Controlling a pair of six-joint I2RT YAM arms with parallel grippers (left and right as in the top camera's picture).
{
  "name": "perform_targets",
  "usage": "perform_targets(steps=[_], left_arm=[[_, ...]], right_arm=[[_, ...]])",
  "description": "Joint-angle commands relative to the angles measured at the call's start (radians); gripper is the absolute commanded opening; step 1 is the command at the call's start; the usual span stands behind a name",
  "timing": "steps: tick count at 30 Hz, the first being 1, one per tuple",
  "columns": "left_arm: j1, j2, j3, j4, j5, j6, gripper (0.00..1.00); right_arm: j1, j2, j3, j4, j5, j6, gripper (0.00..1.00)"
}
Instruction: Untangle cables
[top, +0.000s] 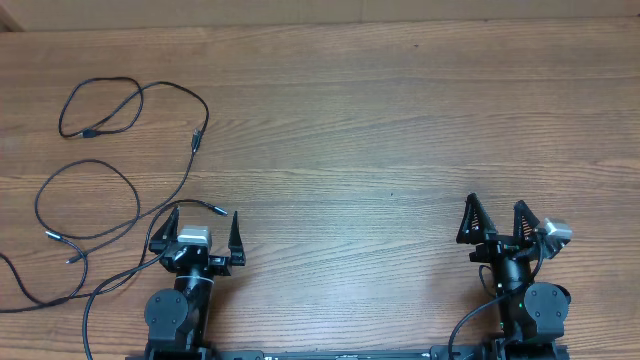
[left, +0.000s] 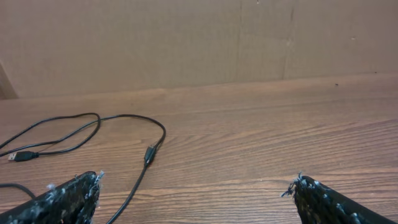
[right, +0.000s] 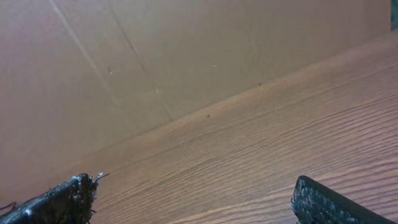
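Observation:
Several thin black cables (top: 197, 138) lie in loose overlapping loops on the left part of the wooden table (top: 400, 120). One plug end (top: 218, 210) rests on the table below my left gripper. My left gripper (top: 197, 222) is open at the near edge with nothing held. In the left wrist view a cable (left: 149, 154) runs down past the left finger of that gripper (left: 198, 180), and a plug (left: 22, 155) lies further left. My right gripper (top: 495, 206) stands open far to the right, away from all cables. Only bare wood shows between its fingers (right: 194, 182).
A brown cardboard wall (left: 186, 37) rises along the table's far edge. Thicker black cords (top: 470, 325) run from the arm bases at the near edge. More cable ends (top: 52, 236) lie near the left edge.

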Motion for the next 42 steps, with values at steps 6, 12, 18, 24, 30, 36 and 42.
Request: perform_targets(steps=[6, 12, 18, 24, 30, 36, 42], left_arm=[[0.006, -0.009, -0.003, -0.001, -0.012, 0.023, 1.00], [0.006, -0.009, -0.003, -0.001, -0.012, 0.023, 1.00], [0.006, -0.009, -0.003, -0.001, -0.012, 0.023, 1.00], [0.006, -0.009, -0.003, -0.001, -0.012, 0.023, 1.00], [0.006, -0.009, -0.003, -0.001, -0.012, 0.023, 1.00], [0.006, -0.009, -0.003, -0.001, -0.012, 0.023, 1.00], [0.006, -0.009, -0.003, -0.001, -0.012, 0.023, 1.00]], right_arm=[[-0.002, -0.008, -0.011, 0.002, 0.006, 0.000, 1.00], [-0.002, -0.008, -0.011, 0.002, 0.006, -0.005, 1.00], [-0.002, -0.008, -0.011, 0.003, -0.034, -0.068, 1.00], [-0.002, -0.008, -0.011, 0.003, -0.043, -0.102, 1.00], [-0.002, -0.008, -0.011, 0.005, -0.043, -0.102, 1.00], [-0.002, -0.008, -0.011, 0.005, -0.043, -0.102, 1.00], [-0.002, -0.008, -0.011, 0.005, -0.043, -0.102, 1.00]])
